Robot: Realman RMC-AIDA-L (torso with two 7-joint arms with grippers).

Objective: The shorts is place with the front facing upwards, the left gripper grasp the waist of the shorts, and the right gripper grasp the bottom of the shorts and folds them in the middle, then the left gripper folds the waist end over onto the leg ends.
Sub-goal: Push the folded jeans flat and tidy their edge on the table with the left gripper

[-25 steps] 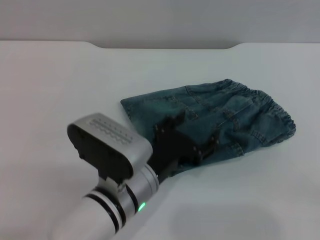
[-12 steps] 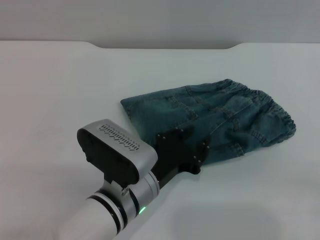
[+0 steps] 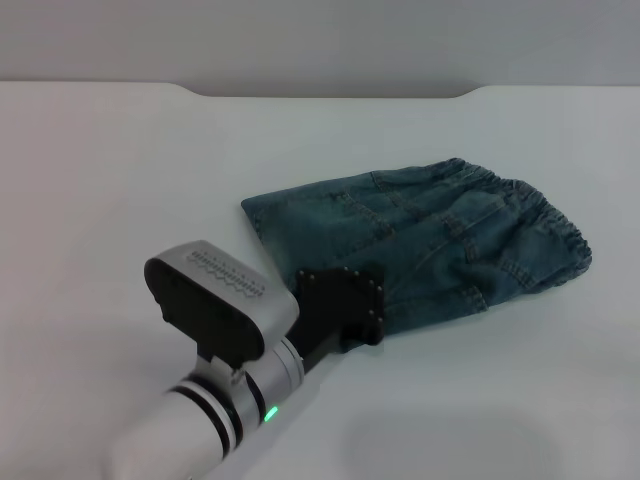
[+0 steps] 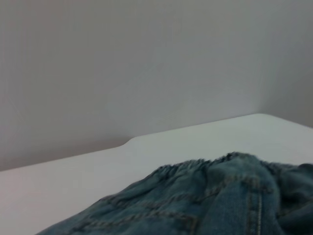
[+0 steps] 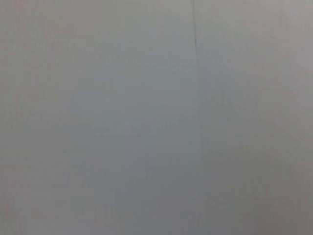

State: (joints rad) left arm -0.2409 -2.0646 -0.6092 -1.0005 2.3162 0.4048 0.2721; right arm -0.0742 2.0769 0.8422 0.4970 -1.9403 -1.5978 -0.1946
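The denim shorts (image 3: 430, 245) lie folded on the white table (image 3: 120, 180), right of centre. Their puckered waist (image 3: 545, 215) points to the right and far side. The straight leg ends (image 3: 265, 225) face left. My left gripper (image 3: 345, 305), a black claw on a silver arm (image 3: 215, 400) with a green light, sits at the near edge of the shorts, close to the leg ends. In the left wrist view the denim (image 4: 205, 205) fills the lower part, with its gathered band (image 4: 195, 164) along the top. The right gripper is out of view.
The table's far edge has a shallow notch (image 3: 330, 95) in front of a grey wall. The right wrist view shows only a plain grey surface.
My left gripper has come down a little and nearly closed at the near edge of the shorts, and has turned at the wrist. The shorts have not moved.
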